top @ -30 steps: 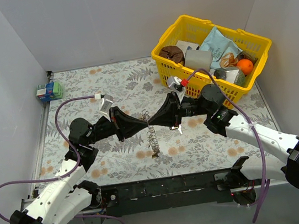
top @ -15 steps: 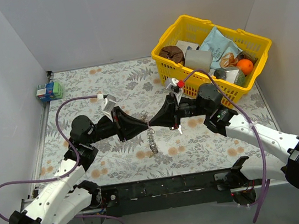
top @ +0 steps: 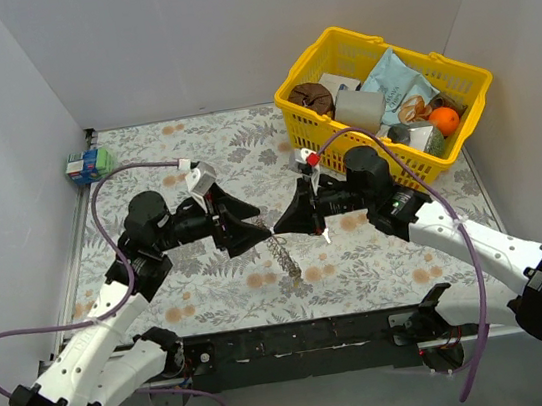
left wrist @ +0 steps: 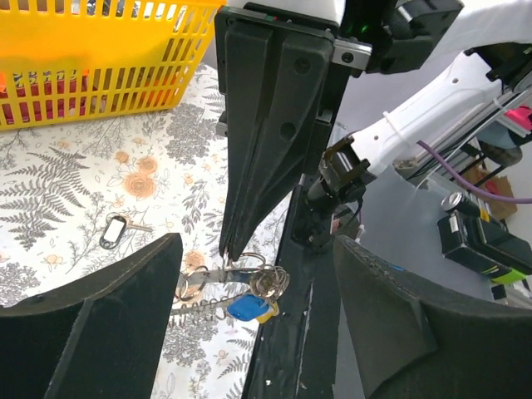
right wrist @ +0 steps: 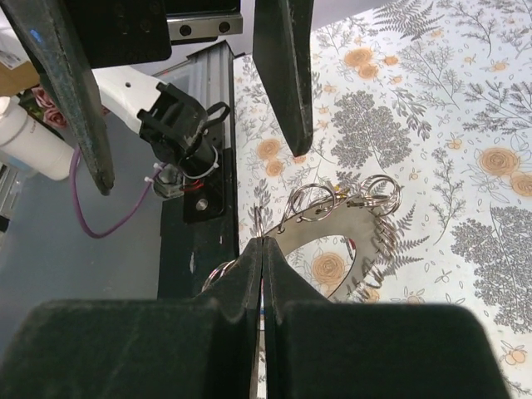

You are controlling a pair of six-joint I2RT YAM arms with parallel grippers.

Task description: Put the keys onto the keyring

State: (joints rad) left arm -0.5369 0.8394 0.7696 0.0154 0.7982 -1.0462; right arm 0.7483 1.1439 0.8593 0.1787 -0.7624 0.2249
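My right gripper point(top: 277, 229) point(right wrist: 262, 243) is shut on the keyring point(right wrist: 258, 221), whose thin edge sticks up between its fingertips. From it hangs a metal bundle point(top: 284, 255) of small rings, a spring-like coil and keys with blue and yellow heads point(left wrist: 249, 307). My left gripper point(top: 257, 225) point(left wrist: 258, 249) stands open, its fingers point(left wrist: 100, 316) wide on either side of the bundle and touching nothing. One loose key point(left wrist: 112, 231) with a dark head lies on the table point(top: 144, 160), below the right arm point(top: 324, 237).
A yellow basket point(top: 462, 126) full of groceries stands at the back right, close behind the right arm. A small green and blue box point(top: 89, 165) sits at the back left corner. The black base rail point(top: 300, 340) runs along the near edge under the bundle.
My left gripper has opened in place, off the bundle. The right gripper has stayed closed on the keyring and moved down, so the bundle hangs from it alone.
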